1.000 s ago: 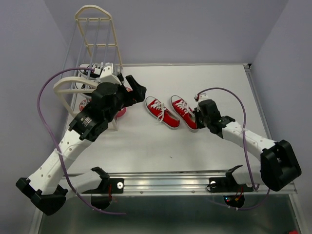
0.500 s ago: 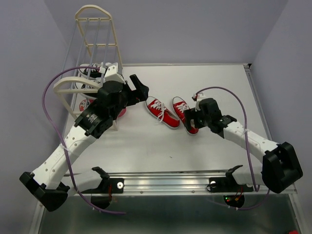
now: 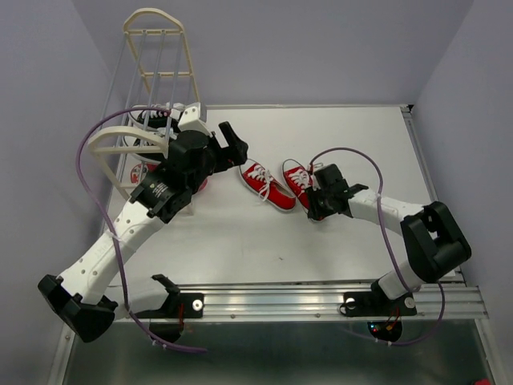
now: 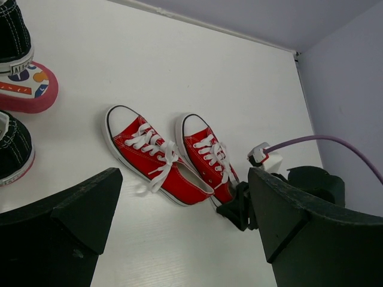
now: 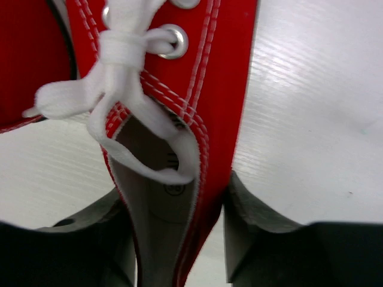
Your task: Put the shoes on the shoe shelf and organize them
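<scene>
Overhead, right gripper [image 3: 316, 207] hides heel of right red sneaker [image 3: 295, 175].

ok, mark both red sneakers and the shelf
left red sneaker [image 3: 264, 183], top external view, its laces
right red sneaker [image 5: 224, 89], right wrist view, red side panel
shoe shelf [image 3: 116, 133], top external view, near arched end frame

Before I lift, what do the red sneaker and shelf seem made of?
The red sneaker: probably matte canvas; white double stitching, shiny metal-looking eyelet, flat fabric laces. The shoe shelf: smooth cream frame, likely plastic; thin grey rails, possibly metal.
</scene>
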{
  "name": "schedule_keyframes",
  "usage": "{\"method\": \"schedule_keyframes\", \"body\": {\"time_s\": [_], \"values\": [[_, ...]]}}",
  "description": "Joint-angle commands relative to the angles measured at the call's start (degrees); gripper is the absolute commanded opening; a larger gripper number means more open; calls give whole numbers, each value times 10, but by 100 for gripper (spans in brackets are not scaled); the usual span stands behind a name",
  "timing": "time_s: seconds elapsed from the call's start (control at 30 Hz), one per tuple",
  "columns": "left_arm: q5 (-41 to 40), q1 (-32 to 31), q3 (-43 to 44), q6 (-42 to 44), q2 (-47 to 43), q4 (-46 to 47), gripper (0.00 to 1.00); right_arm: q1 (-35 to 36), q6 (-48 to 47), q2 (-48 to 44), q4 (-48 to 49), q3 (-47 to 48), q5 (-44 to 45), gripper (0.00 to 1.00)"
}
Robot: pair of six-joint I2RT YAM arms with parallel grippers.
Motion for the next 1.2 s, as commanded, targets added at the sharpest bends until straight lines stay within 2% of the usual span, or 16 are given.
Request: {"method": "schedule_keyframes", "body": {"time_s": [0.0, 0.13, 0.4, 0.5, 0.6, 0.67, 0.7, 0.77, 0.87, 1.0, 1.03, 1.1, 1.13, 1.17], "values": [[-1, -7, 22, 17, 19, 25, 99, 2, -2, -8, 24, 22, 13, 14], [24, -11, 27, 18, 44, 41, 99, 2, -3, -71, 62, 7, -2, 1], [47, -46, 60, 22, 100, 59, 99, 2, 18, -208, 145, -32, -3, 1], [53, -61, 74, 23, 123, 64, 99, 2, 25, -232, 162, -44, 9, 1], [58, -74, 83, 24, 140, 67, 99, 2, 36, -232, 152, -46, 20, 1], [60, -79, 84, 24, 146, 69, 99, 2, 45, -214, 99, -40, 27, 1], [59, -83, 84, 24, 147, 69, 99, 2, 54, -208, 90, -41, 30, 3], [56, -84, 80, 27, 146, 69, 99, 2, 71, -195, 73, -57, 30, 16], [49, -84, 74, 27, 142, 69, 99, 2, 85, -192, 72, -75, 9, 24], [47, -83, 70, 28, 137, 70, 99, 2, 78, -175, 75, -81, -7, 46], [46, -84, 69, 28, 136, 70, 99, 2, 71, -171, 76, -80, -7, 60], [44, -84, 67, 28, 134, 70, 99, 2, 66, -160, 82, -78, -5, 73], [43, -84, 65, 28, 134, 70, 99, 2, 62, -146, 86, -74, -8, 86], [41, -84, 65, 28, 133, 70, 99, 2, 52, -138, 90, -73, -10, 88]]}}
